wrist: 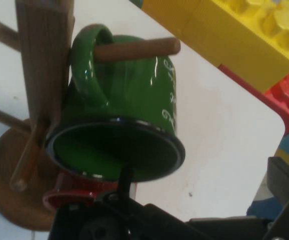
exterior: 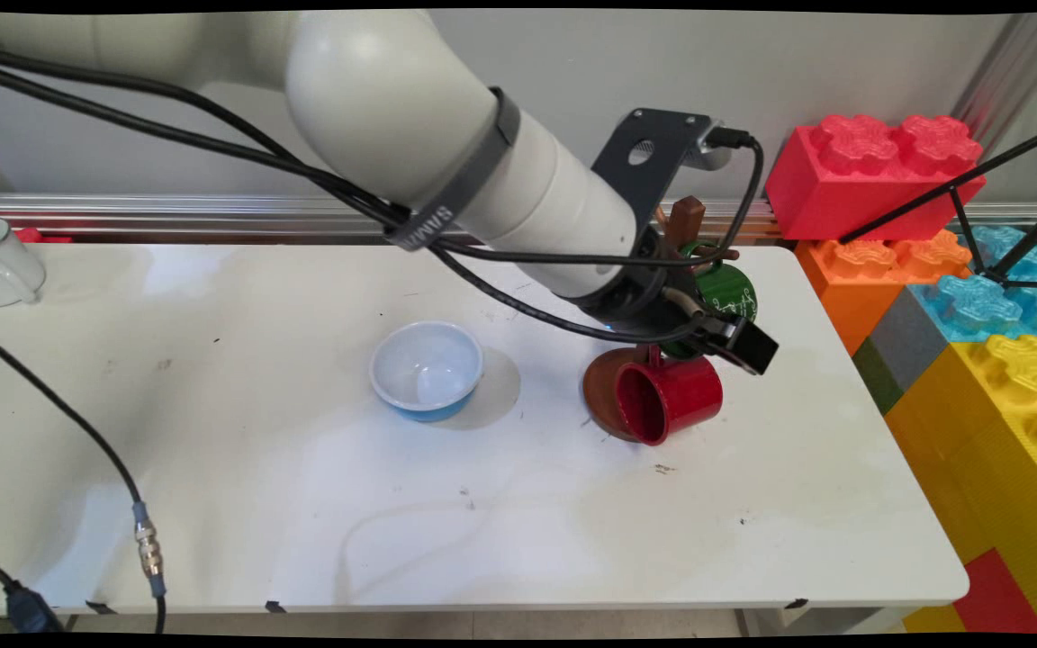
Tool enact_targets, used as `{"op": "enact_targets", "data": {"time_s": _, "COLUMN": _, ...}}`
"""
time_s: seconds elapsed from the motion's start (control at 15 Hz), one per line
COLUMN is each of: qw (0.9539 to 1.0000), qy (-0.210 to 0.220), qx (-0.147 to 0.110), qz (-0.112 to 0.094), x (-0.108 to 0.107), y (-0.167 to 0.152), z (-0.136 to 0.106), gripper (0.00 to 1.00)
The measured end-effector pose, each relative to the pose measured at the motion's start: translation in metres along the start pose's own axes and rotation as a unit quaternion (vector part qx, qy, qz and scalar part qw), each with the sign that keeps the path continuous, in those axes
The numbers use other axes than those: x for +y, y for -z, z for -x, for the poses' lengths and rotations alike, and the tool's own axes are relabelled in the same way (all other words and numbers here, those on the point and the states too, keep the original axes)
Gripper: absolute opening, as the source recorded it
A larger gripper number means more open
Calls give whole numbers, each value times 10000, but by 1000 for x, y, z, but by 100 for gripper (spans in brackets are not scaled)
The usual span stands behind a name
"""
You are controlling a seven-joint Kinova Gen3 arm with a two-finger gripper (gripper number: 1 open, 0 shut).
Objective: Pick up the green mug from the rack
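The black two-finger gripper point(exterior: 734, 337) hangs low over the far right part of the white tabletop point(exterior: 302, 504), right up against a dark green enamel mug with white lettering point(exterior: 725, 292). That mug hangs by its handle on a peg of a brown wooden mug tree point(exterior: 688, 216), whose round base sits near the tabletop's far right corner. A red enamel mug point(exterior: 667, 400) hangs by its handle on a low peg of the tree, mouth towards the near edge. The claw's fingers look spread apart, one close to the green mug's rim and the other well off to the side, with nothing clamped between them.

As I judge it, the risk is a knock. The hand is crowded in among pegs, mug and post, so a sideways nudge could slide the green mug off its peg or tip the whole tree towards the right edge. The red mug could also slide off its peg.

The main view shows what the hand view misses: a white bowl with a blue outside point(exterior: 427, 369) near the tabletop's middle and a white mug point(exterior: 1, 261) at the far left edge. Both views show big coloured plastic blocks point(exterior: 870, 175) stacked beyond the right edge. The hand view alone shows the peg passing through the green handle and the mug's dark open mouth facing the camera.
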State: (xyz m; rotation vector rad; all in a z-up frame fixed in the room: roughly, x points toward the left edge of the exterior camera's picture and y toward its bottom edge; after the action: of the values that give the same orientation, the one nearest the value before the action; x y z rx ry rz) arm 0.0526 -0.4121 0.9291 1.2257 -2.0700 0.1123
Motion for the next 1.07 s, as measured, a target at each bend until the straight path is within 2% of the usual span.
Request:
{"op": "enact_targets", "data": {"time_s": 0.53, "qw": 9996, "qy": 84, "qx": 253, "qz": 59, "x": 1, "y": -23, "z": -1, "gripper": 100}}
{"op": "enact_targets", "data": {"time_s": 1.07, "qw": 9990, "qy": 132, "qx": 422, "qz": 88, "x": 1, "y": -33, "z": 5, "gripper": 100}}
